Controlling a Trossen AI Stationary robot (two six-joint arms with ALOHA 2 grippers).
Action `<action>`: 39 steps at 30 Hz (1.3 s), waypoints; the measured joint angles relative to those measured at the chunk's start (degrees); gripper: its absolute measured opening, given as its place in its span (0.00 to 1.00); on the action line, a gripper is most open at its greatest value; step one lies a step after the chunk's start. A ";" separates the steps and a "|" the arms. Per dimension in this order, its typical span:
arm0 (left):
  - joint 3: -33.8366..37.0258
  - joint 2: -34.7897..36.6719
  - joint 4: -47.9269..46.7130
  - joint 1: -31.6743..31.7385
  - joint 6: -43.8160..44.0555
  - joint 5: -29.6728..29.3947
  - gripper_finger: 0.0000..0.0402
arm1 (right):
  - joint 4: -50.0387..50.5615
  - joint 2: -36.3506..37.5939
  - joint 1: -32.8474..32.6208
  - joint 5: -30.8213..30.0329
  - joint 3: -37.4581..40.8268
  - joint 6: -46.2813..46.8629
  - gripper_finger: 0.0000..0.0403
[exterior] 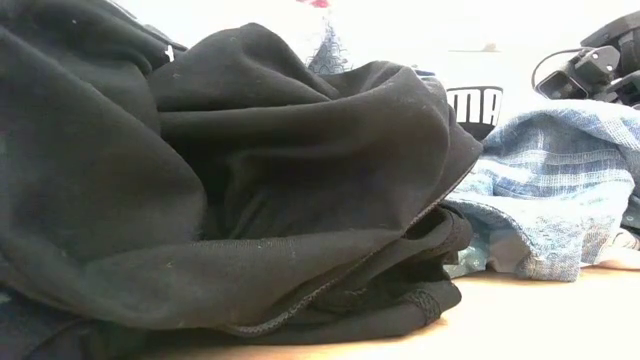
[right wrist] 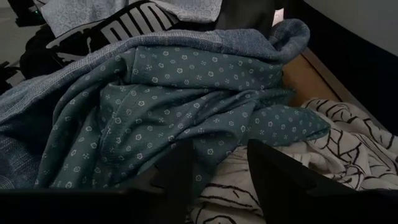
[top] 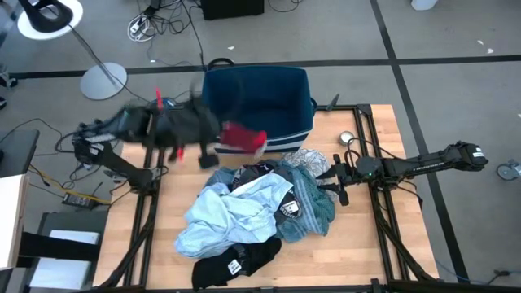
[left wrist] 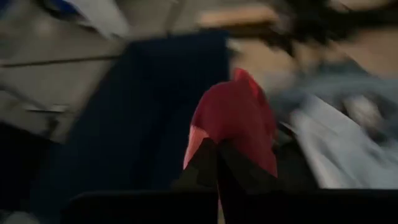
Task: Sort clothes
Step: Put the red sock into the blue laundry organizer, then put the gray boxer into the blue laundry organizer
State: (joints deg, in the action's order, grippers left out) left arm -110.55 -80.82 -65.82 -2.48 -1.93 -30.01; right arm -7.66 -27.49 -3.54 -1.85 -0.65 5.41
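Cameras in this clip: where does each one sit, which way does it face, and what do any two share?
High view: overhead, looking straight down on the table, both arms and the dark blue bin.
Low view: at tabletop level, looking across; a black garment fills it.
Left wrist view: on the left arm, facing the bin; the left tool is shut on the small red piece.
Right wrist view: on the right arm, facing the teal cloth; right tool open.
Shared: high and left wrist views both show the red piece at the bin.

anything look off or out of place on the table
Nothing damaged or spilled. The garments lie in one tangled heap on the wooden table, unsorted; only the small red fabric piece, in the left gripper, is away from it.
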 joint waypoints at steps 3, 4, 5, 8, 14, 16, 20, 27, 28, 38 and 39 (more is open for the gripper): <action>-1.68 -0.02 5.42 9.03 -4.32 3.95 0.00 | 0.00 0.01 0.01 0.00 -0.01 0.00 0.39; -1.74 -0.02 7.31 12.04 -5.23 6.43 0.00 | 0.00 0.00 0.01 0.00 0.01 -0.01 0.39; -1.74 -0.03 9.17 14.92 -5.35 9.02 0.00 | 0.00 0.01 0.01 0.00 -0.01 0.00 0.39; -1.72 -0.67 11.62 22.17 -4.05 16.52 0.01 | 0.00 0.02 0.01 0.00 -0.01 0.00 0.39; -1.63 -2.14 10.75 29.26 0.60 22.83 0.10 | 0.00 0.02 -0.01 0.00 -0.01 0.00 0.39; -1.63 -2.53 9.23 30.18 1.33 23.14 0.15 | -0.02 0.02 0.00 0.00 0.00 0.00 0.39; -1.61 -3.08 7.71 30.71 2.41 23.24 0.25 | 0.00 0.01 0.01 0.00 0.00 0.00 0.39; -1.61 -3.02 8.76 30.76 2.24 23.22 0.31 | 0.00 0.02 0.01 0.00 0.01 0.00 0.39; -1.61 -3.02 8.65 30.70 2.24 23.49 0.31 | 0.00 0.02 0.01 0.00 -0.01 0.00 0.39; -1.61 -3.02 5.23 30.44 -1.12 33.36 0.31 | 0.00 0.00 0.01 0.00 0.01 0.00 0.39; -1.61 -3.02 4.38 30.17 -1.40 35.22 0.31 | 0.00 0.00 0.01 0.00 -0.01 0.00 0.39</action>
State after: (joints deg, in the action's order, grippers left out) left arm -112.16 -83.83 -61.44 27.69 -3.33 5.22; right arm -7.66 -27.48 -3.53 -1.85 -0.66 5.41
